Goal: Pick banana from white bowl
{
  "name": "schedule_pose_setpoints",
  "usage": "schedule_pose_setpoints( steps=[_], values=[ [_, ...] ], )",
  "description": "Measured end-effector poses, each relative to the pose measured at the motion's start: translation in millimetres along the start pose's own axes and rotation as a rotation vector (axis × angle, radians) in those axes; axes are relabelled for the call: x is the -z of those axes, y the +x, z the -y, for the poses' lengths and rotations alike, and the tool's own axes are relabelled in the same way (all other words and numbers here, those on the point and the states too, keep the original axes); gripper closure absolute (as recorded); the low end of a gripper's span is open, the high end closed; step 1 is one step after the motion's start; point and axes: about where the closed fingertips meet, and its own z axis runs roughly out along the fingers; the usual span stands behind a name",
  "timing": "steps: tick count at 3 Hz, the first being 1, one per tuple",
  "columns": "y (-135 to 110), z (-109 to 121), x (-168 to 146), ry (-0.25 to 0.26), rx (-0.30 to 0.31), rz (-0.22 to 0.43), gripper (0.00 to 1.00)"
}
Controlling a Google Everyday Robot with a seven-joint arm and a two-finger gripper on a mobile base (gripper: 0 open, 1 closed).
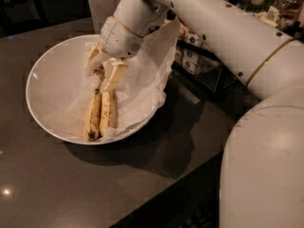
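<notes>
The banana (pixel 99 114) is a pair of ripe yellow fruits flecked with brown, lying side by side and touching, joined at a dark stem; it rests on the floor of the white bowl (pixel 45 75), stem end toward the bowl's middle, blunt tips by its near rim; the bowl is wide, shallow, round and glossy, standing upright; crinkled white paper (pixel 142 80) lines its right half and rises past its right rim; the gripper (pixel 104 75) hangs inside the bowl at the stem end.
</notes>
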Motion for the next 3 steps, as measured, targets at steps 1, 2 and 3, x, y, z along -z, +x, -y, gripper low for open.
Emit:
schedule_pose_setpoints(
  steps=[1,2,3],
  values=[
    [5.1,-2.8,0.3,0.001,-0.012,0.003,0.5],
    [11.5,-2.0,-0.3,-0.003,-0.022,0.011,0.5],
    [15.9,-0.1,-1.0,-0.008,-0.026,0.016,0.64]
  ],
)
